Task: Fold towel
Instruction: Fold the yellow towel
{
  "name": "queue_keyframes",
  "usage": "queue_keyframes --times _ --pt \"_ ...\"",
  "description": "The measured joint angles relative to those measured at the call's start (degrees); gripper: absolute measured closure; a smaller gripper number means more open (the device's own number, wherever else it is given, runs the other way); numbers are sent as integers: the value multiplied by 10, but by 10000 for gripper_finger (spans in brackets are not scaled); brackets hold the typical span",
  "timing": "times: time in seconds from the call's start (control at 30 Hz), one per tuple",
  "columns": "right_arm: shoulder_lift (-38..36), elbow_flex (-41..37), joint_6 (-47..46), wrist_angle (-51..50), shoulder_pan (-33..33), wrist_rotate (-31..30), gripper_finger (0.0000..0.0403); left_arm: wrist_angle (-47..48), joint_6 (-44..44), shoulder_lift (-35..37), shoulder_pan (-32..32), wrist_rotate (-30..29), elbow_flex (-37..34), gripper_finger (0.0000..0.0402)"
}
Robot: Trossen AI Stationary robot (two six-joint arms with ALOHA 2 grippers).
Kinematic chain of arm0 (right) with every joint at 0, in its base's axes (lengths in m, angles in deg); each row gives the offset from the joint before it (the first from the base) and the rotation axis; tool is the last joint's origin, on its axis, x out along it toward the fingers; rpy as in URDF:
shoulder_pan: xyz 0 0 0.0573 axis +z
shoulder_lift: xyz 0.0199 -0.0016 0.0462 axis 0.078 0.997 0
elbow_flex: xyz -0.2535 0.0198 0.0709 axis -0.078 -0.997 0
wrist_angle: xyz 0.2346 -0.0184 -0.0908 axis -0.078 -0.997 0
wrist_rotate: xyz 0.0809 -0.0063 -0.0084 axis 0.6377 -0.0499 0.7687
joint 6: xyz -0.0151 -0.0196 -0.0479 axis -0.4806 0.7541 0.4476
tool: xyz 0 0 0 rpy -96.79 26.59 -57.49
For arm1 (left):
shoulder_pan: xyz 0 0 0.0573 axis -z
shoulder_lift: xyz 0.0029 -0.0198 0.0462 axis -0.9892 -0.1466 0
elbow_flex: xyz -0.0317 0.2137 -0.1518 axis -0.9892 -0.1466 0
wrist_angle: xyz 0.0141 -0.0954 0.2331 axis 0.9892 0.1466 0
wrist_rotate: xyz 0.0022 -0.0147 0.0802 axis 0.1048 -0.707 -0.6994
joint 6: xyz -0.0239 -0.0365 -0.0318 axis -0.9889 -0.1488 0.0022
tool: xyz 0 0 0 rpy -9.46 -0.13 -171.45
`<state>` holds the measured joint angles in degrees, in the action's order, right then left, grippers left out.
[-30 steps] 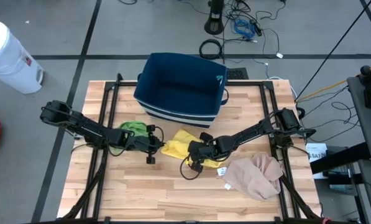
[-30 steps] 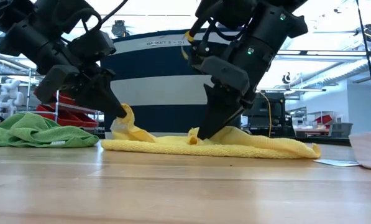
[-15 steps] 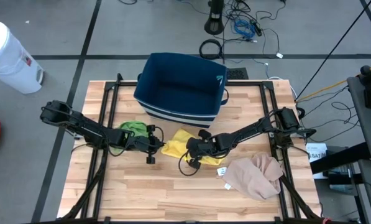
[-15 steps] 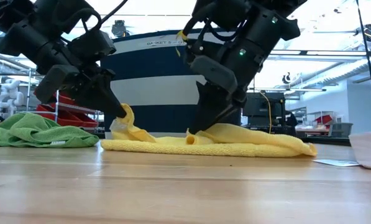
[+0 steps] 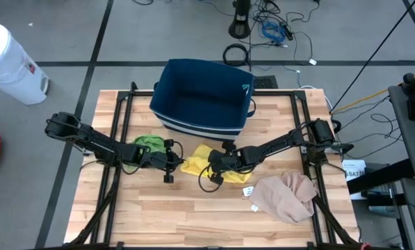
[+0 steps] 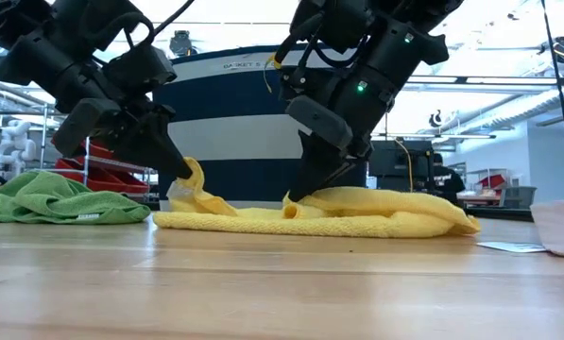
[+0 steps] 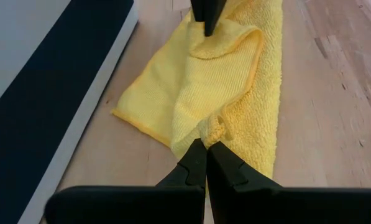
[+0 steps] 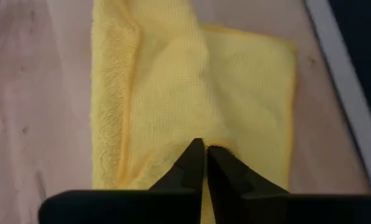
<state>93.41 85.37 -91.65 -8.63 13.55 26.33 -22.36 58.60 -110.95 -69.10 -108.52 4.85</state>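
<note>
- Yellow terry cloth: the towel (image 5: 206,161) lies on the wooden table (image 5: 193,215), near its middle, just in front of the navy bin (image 5: 204,96) with the white stripes.
- In the low view the towel (image 6: 357,213) is flat along the table with a raised fold toward its right end and a small peak pulled up at its left end.
- The left gripper (image 5: 176,157) is at the towel's left edge, its fingers pressed together on a small bunch of the cloth; the left wrist view shows the fingertips (image 7: 205,160) meeting right at a puckered ridge of the yellow fabric (image 7: 222,93).
- The right gripper (image 5: 213,162) comes in from the right side and is low over the towel's middle, fingers closed on a fold of it; in the right wrist view the two tips (image 8: 201,155) come together at the edge of a doubled layer of the cloth (image 8: 166,81).
- The two grippers are close to each other, both touching the same towel, with the cloth's far end running beneath the right arm.
- A green cloth (image 5: 147,142) lies left of the yellow one, beside the left arm.
- A beige cloth (image 5: 288,195) is crumpled near the table's front right corner, well apart from both grippers.
</note>
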Motion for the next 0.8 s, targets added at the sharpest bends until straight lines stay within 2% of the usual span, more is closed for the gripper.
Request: queue_keyframes --times 0.13,0.3,0.57,0.8 --pt "0 0 15 0 3 -2 401 -7 0 0 0 0 0 401" --pt "-28 0 37 -1 30 2 402 -63 17 0 18 1 0 401" --pt "-147 0 94 -10 105 16 403 -109 70 21 65 18 0 401" --pt "-262 0 170 -39 184 31 403 -137 154 122 150 19 0 401"
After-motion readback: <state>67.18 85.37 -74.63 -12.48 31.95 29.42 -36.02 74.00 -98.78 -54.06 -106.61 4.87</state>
